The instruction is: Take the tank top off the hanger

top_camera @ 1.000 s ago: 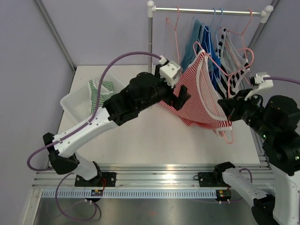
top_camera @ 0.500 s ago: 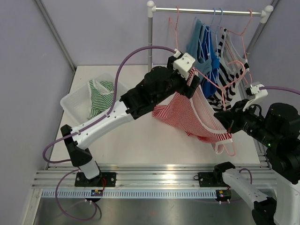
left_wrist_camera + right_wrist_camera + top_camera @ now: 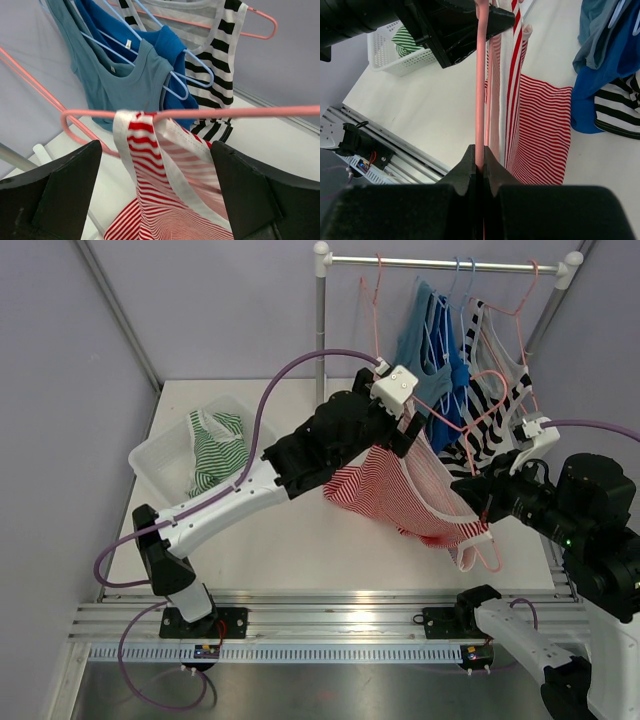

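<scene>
Red-and-white striped fabric tank top (image 3: 165,200), found draped by one strap (image 3: 131,145) over thin pink wire hanger (image 3: 240,111), between spread fingers (image 3: 60,195) of left hand (image 3: 155,160). Judged light, limp, stretchy; best pinched at that white-edged strap. Right hand (image 3: 480,156) noted clamped on hanger wire.

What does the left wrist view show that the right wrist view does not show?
Only the left wrist view: the white strap folded over the pink hanger, between the fingers of the open left claw. Only the right wrist view: the right claw shut on that hanger, and the white basket. Both: the red-striped tank top and the blue top.
</scene>
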Motion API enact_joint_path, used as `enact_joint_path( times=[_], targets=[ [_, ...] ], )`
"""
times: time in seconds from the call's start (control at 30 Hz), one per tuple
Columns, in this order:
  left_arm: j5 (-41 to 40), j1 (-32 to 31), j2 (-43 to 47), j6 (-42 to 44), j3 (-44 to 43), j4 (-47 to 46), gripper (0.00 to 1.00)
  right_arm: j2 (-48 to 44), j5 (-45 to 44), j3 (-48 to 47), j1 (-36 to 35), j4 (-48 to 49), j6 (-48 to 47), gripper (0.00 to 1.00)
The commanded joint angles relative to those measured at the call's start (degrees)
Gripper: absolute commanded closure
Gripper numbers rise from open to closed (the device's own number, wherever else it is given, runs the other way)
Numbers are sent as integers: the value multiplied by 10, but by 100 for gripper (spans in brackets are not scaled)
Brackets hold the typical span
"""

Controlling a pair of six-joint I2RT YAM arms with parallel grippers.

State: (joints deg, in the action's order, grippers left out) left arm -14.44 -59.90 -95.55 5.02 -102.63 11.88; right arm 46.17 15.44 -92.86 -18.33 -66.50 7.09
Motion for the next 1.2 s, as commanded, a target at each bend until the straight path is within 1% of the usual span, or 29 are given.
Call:
enact_joint_path(
  times=[0.0, 0.1, 0.2, 0.27, 0.53, 0.6, 0.63, 0.67, 0.77, 0.8, 0.87, 0.93, 0.97, 1.07, 1.17],
  targets=[
    [-26, 3, 41, -2, 10, -34, 7, 7, -22, -2, -6, 28, -10, 100],
    [-27, 10, 64, -8, 28, -42, 9, 8, -51, -3, -11, 30, -9, 100],
    [1, 16, 90, -18, 52, -55, 7, 13, -70, -1, -13, 30, -7, 100],
    [11, 17, 99, -22, 72, -67, 2, 15, -65, -2, -14, 33, -7, 100],
    [41, 43, 95, -46, 69, -59, 1, 11, -30, -4, -14, 39, -9, 100],
    [54, 46, 88, -48, 64, -59, 3, 10, -16, -4, -14, 41, -9, 100],
    [57, 46, 85, -47, 60, -57, 7, 10, -12, -4, -14, 42, -9, 100],
    [60, 47, 78, -47, 55, -55, 9, 9, -7, -5, -14, 43, -9, 100],
    [79, 50, 65, -47, 45, -52, 9, 8, -1, -5, -14, 44, -9, 100],
    [84, 51, 63, -64, 43, -53, 9, 8, -1, -5, -13, 44, -9, 100],
    [92, 51, 59, -67, 41, -55, 9, 8, -2, -4, -14, 44, -9, 100],
    [91, 51, 50, -69, 36, -53, 12, 9, 0, -4, -13, 44, -9, 100],
    [89, 52, 48, -69, 33, -51, 20, 9, 5, -5, -13, 44, -9, 100],
    [81, 58, 37, -70, 26, -43, 38, 7, 13, -7, -14, 44, -8, 100],
    [70, 65, 32, -74, 23, -42, 64, 5, 17, -8, -13, 44, -9, 100]
  ],
)
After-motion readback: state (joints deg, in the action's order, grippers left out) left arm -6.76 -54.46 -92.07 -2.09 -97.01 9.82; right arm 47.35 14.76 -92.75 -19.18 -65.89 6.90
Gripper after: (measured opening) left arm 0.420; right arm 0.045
